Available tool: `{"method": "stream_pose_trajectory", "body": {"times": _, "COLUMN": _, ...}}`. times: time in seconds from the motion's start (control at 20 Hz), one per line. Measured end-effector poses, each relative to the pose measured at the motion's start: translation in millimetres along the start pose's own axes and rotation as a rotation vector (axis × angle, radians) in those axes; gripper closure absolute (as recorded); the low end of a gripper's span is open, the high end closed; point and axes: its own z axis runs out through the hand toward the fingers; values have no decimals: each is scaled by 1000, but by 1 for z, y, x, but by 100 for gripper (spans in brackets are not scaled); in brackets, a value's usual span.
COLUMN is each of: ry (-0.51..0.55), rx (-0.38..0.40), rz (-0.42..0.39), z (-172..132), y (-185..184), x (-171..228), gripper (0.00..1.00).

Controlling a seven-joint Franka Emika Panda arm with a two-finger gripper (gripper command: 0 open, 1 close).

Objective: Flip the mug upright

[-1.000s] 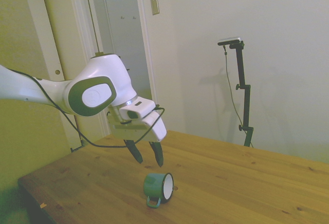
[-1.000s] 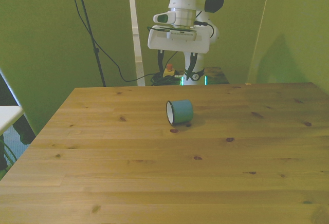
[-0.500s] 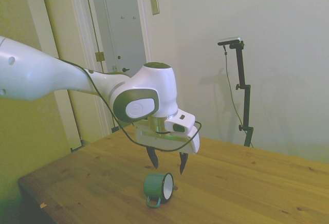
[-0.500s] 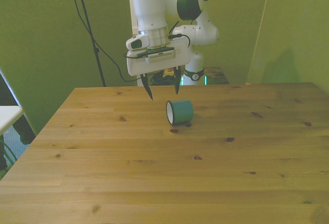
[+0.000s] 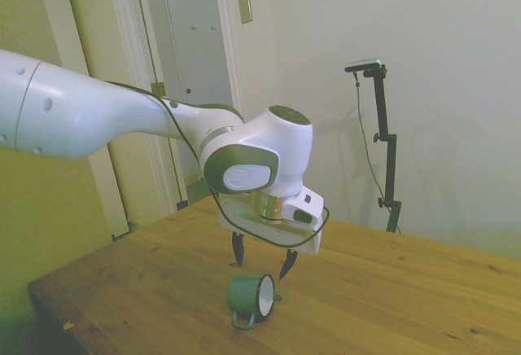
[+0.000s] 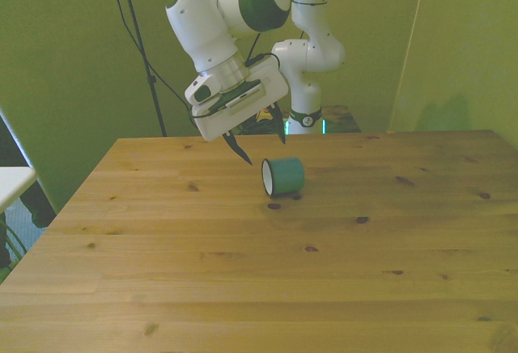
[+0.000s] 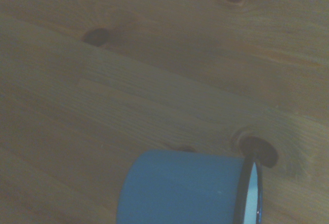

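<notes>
**Lying on its side: green mug under spread fingers**

Lying on its side on the bench [image 6: 202, 288], the mug [image 5: 251, 296] is seen as a small cylinder of smooth green enamel with a white interior and a thin dark rim. Its loop handle [image 5: 242, 320] is turned toward the bench edge nearest the side camera. Nothing can be seen inside the mug. In the front view the mug [image 6: 283, 176] appears more blue-green, its open mouth facing the front view's left, and it sits nearer the far edge of the bench than the near one. In the wrist view the mug [image 7: 185, 188] is shown close up as a plain matte wall ending in the dark rim.

The gripper [image 5: 262, 259] is held just above the mug and apart from it, tilted, with its dark pointed fingers [image 5: 238, 250] spread apart and nothing held between them. A black cable is looped around the white wrist housing.

The bench is made of pale wooden planks with visible grain and dark knots. Behind it a plain light wall, a white panelled door [image 5: 191, 54] and a wall switch plate [image 5: 245, 8] are seen.
</notes>
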Motion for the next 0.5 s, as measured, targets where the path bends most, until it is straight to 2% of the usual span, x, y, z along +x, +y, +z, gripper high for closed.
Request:
{"method": "stream_pose_trajectory", "body": {"times": 0.25, "ry": -99, "rx": 103, "rz": -16, "z": 14, "y": 24, "x": 22, "gripper": 0}}
{"method": "stream_pose_trajectory", "body": {"times": 0.5, "ry": -198, "rx": 211, "rz": -39, "z": 37, "y": 24, "x": 33, "gripper": 0}}
